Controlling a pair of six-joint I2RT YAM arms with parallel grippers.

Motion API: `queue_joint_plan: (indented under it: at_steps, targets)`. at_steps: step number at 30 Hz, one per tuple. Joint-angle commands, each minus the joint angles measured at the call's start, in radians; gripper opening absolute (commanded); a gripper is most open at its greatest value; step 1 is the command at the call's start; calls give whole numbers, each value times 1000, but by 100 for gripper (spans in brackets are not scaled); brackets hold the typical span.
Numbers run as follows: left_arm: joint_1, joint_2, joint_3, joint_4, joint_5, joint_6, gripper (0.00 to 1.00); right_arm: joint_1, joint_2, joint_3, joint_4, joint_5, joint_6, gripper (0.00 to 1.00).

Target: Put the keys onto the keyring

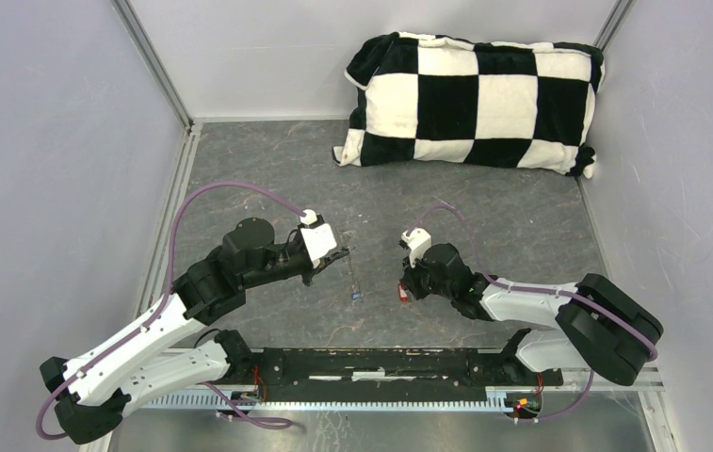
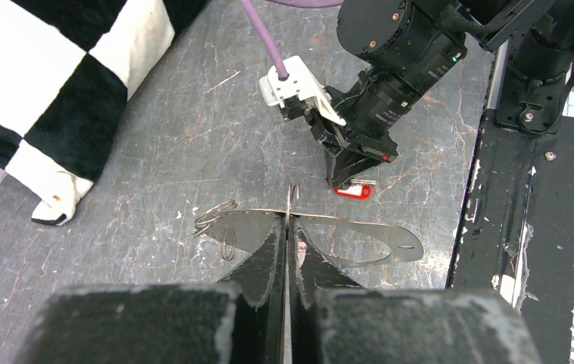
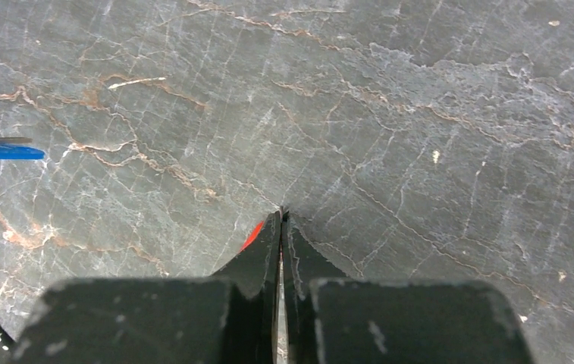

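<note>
My left gripper (image 1: pixel 338 254) (image 2: pixel 290 216) is shut on the keyring (image 2: pixel 292 199), which I see as a wide flat metal piece reaching out to both sides of the fingertips. In the top view the keyring (image 1: pixel 352 273) is a thin line running toward me from the jaws. The blue key (image 1: pixel 357 297) (image 3: pixel 3 152) sits at its near end. My right gripper (image 1: pixel 403 290) (image 3: pixel 281 212) (image 2: pixel 342 178) is down at the table, shut on the red key (image 2: pixel 352 191) (image 3: pixel 253 233) (image 1: pixel 402 295). The red head sticks out beside its fingertips. The two grippers are about a hand's width apart.
A black-and-white checkered pillow (image 1: pixel 475 99) lies at the back right. Grey walls stand on the left, right and back. A black rail (image 1: pixel 380 363) runs along the near edge between the arm bases. Small wire rings (image 2: pixel 215 216) lie left of my left fingertips.
</note>
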Motion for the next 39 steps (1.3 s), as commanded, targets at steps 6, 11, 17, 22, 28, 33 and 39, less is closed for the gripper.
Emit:
queue_joint_plan:
  at_steps: [6, 11, 17, 22, 28, 33, 39]
  targets:
    - [4, -13, 32, 32, -2, -24, 2, -3, -54, -23, 58, -79, -21, 0]
    - [4, -14, 16, 31, -8, -35, 2, -4, -199, -35, 29, -135, -25, 0]
    - [4, -11, -2, 35, -9, -59, 2, 12, -384, -9, -37, -205, 8, 0]
    - [4, -5, -9, 31, -15, -57, 2, 76, -461, 94, -133, -193, 3, 0]
    - [4, 2, -14, 33, -6, -60, 2, 205, -431, 254, -192, -133, -23, 0]
    - [4, 2, -10, 22, -8, -56, 2, 259, -405, 326, -171, -102, -26, 0]
    - [4, -1, -11, 22, -8, -56, 2, 293, -382, 383, -173, -77, -36, 0]
